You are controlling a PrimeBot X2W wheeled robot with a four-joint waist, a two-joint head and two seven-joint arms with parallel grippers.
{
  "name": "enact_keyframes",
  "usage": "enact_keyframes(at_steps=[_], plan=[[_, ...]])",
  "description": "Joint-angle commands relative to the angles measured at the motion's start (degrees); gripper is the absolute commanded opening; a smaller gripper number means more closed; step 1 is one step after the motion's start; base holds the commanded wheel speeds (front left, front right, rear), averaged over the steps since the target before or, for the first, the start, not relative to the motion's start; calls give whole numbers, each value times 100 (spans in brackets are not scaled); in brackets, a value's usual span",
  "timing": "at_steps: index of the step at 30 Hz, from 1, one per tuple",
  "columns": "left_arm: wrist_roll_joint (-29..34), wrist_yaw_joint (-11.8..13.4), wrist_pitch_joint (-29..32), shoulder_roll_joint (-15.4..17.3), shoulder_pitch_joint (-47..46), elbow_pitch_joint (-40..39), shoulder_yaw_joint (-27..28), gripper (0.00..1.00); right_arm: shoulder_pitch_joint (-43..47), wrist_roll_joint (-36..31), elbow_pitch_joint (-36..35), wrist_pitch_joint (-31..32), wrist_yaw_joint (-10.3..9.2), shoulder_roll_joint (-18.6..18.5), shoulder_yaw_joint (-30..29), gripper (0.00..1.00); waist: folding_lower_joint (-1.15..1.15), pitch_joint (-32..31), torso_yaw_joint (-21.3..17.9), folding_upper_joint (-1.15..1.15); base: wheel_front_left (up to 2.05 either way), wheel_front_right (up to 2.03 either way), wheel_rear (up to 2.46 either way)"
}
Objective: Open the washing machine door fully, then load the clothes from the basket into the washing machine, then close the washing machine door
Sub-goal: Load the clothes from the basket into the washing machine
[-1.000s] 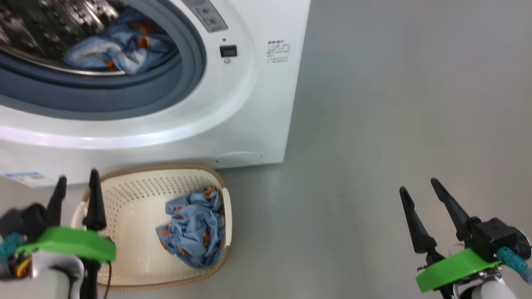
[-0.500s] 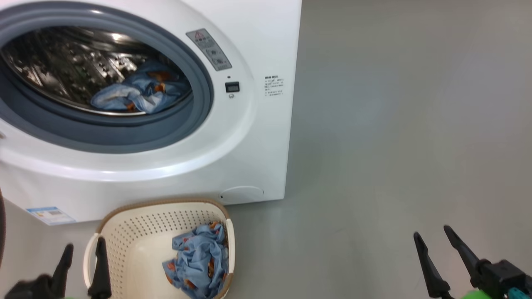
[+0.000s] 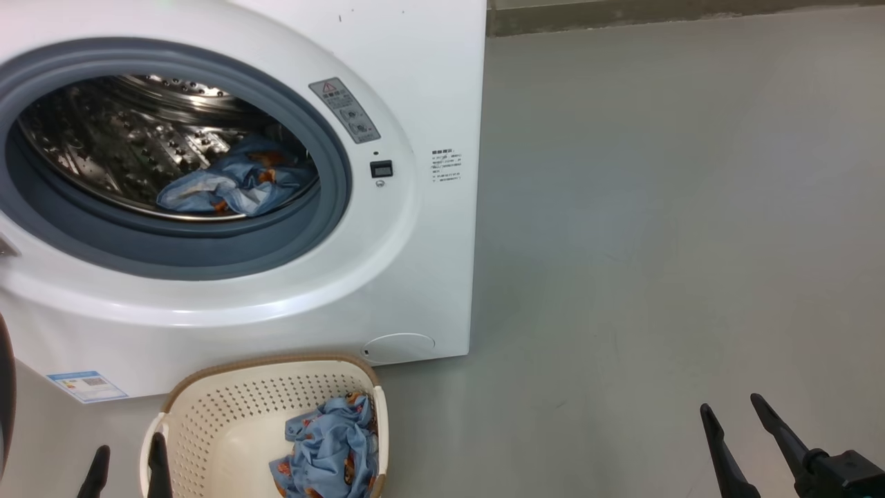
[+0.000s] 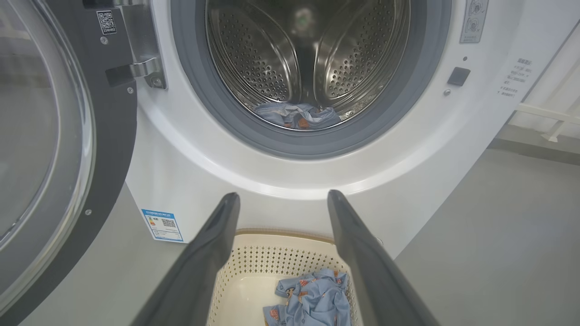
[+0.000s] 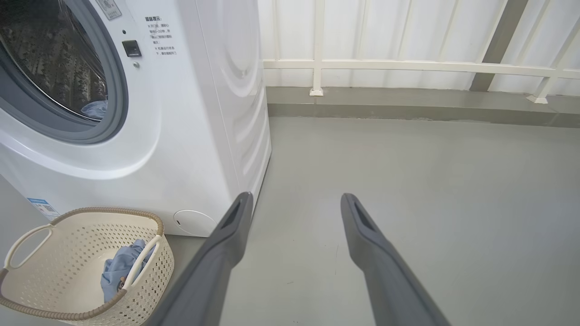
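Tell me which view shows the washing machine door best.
The left wrist view: the washing machine door stands open at left, with black rim, glass, hinge. The head view has a dark sliver at its left edge; the right wrist view faces the floor and railing beside the washing machine.

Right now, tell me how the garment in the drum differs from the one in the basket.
The drum garment lies inside the steel drum; the basket garment lies in the basket on the floor, against its right side. The drum garment is spread low and wide; the basket garment is bunched into a heap. Both are crumpled light blue fabric with orange-brown print.
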Motion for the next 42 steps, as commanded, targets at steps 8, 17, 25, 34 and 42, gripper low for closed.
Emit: enact_keyframes(at_steps=[8, 17, 25, 34, 42], plan=[[86, -9, -37, 36, -98, -211, 216, 100, -34, 70, -182, -28, 9, -86, 79, 100, 0, 49, 32, 0, 0, 0, 0], [53, -9, -37, 17, -134, -134, 105, 100, -126, 74, -194, -28, 9, -47, 121, 100, 0, 162, 28, 0, 0, 0, 0], [-38, -9, -37, 1, -448, 254, -180, 100, -379, 58, -262, -28, 9, 87, 153, 100, 0, 515, -29, 0, 0, 0, 0], [-327, -9, -37, 145, -1212, 1158, -746, 100, -857, 25, -374, -28, 9, 306, 161, 100, 0, 1291, -125, 0, 0, 0, 0], [-680, -9, -37, 338, -2261, 2388, -1526, 100, -1339, -18, -459, -28, 9, 469, 148, 100, 0, 2144, -197, 0, 0, 0, 0]])
